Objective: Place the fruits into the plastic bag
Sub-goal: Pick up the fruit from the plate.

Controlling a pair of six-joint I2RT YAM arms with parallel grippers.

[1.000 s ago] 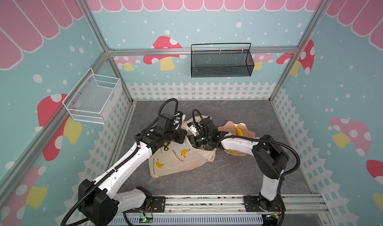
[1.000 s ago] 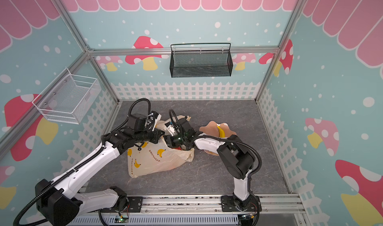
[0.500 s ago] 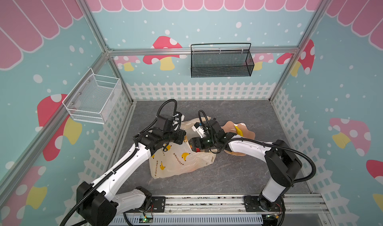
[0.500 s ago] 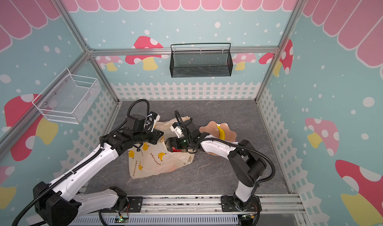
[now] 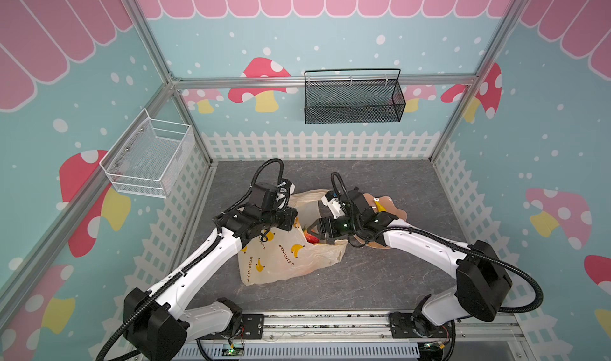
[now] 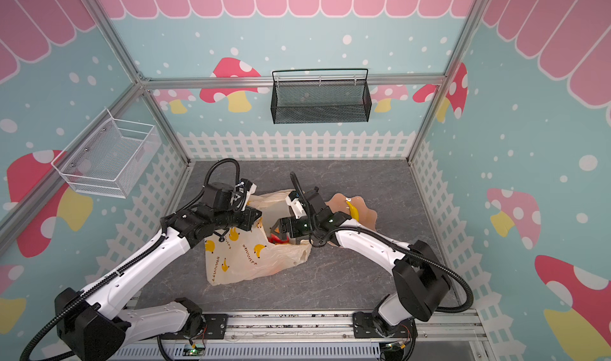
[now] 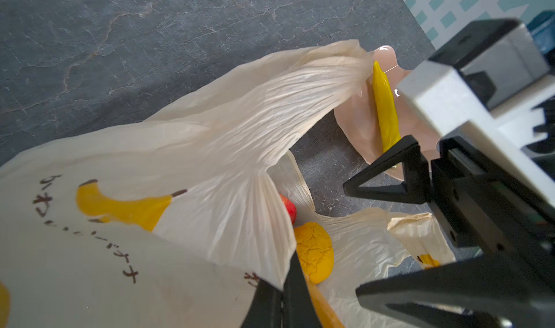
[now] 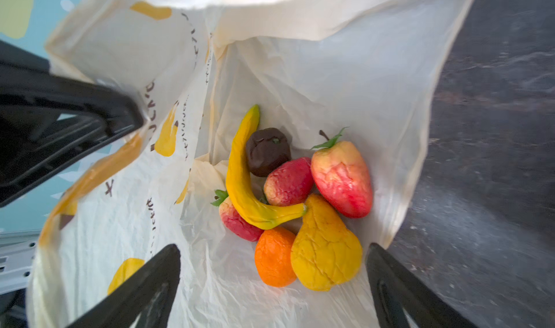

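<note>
The plastic bag [image 5: 284, 260] [image 6: 251, 260] lies mid-table with its mouth held open. My left gripper [image 5: 295, 222] [image 7: 285, 281] is shut on the bag's upper edge [image 7: 180, 161]. My right gripper [image 5: 315, 235] [image 6: 279, 233] [image 8: 273, 247] hangs open over the mouth and holds nothing. Inside the bag [image 8: 300, 71] lie a banana [image 8: 240, 185], a dark brown fruit [image 8: 267, 150], three strawberries [image 8: 341, 179], a tangerine [image 8: 274, 257] and a yellow pear-shaped fruit [image 8: 326, 248]. Another banana [image 5: 380, 205] [image 7: 386, 107] rests on the pink plate [image 5: 393, 210] behind my right wrist.
A black mesh basket [image 5: 352, 99] hangs on the back wall and a white wire basket [image 5: 148, 159] on the left wall. The arms' base rail [image 5: 330, 323] runs along the front edge. White fence walls close in the grey table.
My right arm's elbow has swung out to the right, and its open gripper has shifted to the right over the bag mouth. The left gripper has kept its hold on the bag.
</note>
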